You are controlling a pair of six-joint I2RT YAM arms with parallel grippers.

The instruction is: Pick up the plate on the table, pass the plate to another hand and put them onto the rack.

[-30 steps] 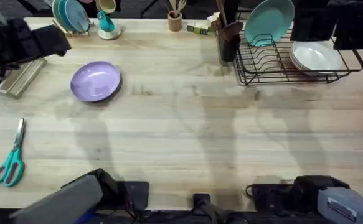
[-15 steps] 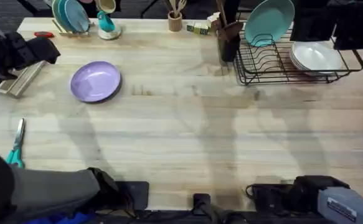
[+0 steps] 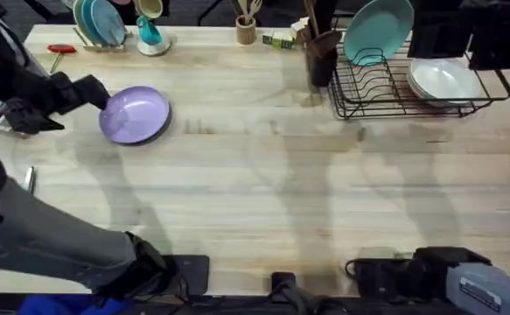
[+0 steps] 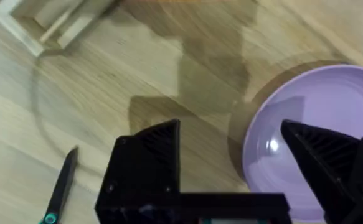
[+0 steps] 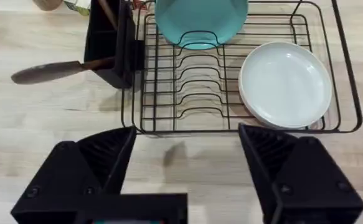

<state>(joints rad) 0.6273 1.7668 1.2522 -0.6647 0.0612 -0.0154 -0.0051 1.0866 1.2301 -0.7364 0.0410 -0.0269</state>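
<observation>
Two black fingers of the left gripper spread astride the round lilac plate's nine-o'clock rim on the light wooden table, presumably for an edge pinch.

plate: lilac, round, flat on table, far-left | rack: black wire, far-right

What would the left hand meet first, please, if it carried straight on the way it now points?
Probably the round lilac-purple plate: the open left hand already straddles its near rim, one finger over the plate, the other over bare wooden table. Height is unclear.
</observation>
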